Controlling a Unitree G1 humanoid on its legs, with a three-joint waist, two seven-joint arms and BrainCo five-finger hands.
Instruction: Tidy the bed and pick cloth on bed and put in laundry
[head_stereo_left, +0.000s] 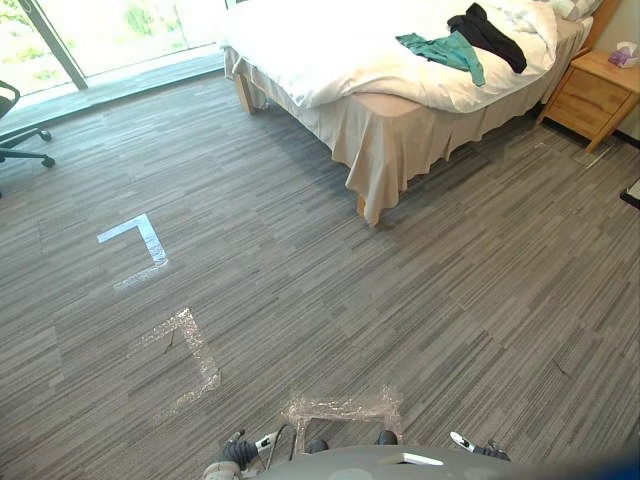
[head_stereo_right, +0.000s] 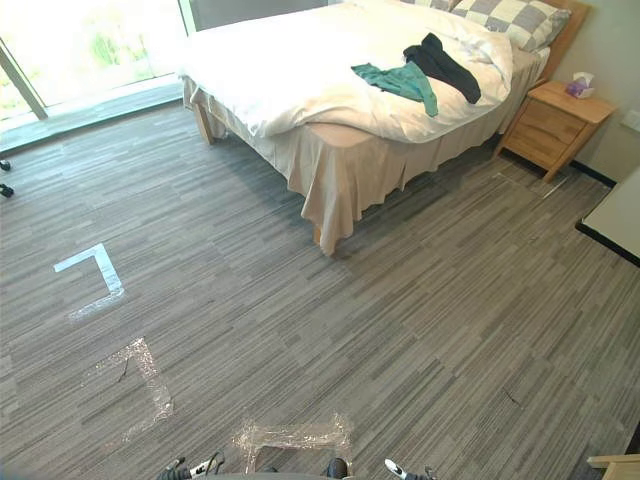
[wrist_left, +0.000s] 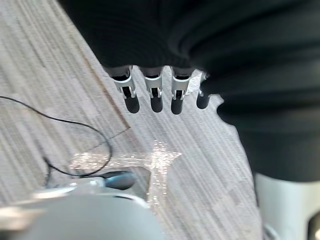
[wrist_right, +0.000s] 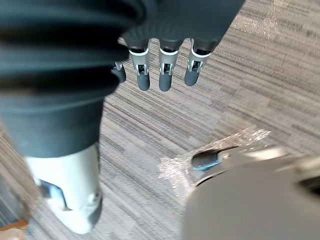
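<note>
A bed (head_stereo_left: 400, 110) with a rumpled white duvet stands across the room at the far right. A teal cloth (head_stereo_left: 445, 50) and a black cloth (head_stereo_left: 487, 35) lie on it near the pillows (head_stereo_right: 510, 18). My left hand (head_stereo_left: 235, 455) hangs by my side at the bottom of the eye views; in its wrist view its fingers (wrist_left: 152, 92) point straight down over the carpet, holding nothing. My right hand (head_stereo_left: 480, 447) hangs likewise, its fingers (wrist_right: 165, 75) straight and empty above the floor.
A wooden nightstand (head_stereo_left: 595, 95) with a tissue box stands right of the bed. Tape marks (head_stereo_left: 140, 250) lie on the grey carpet. An office chair (head_stereo_left: 15, 130) sits at the far left by the window. A white wall end with black skirting shows at right.
</note>
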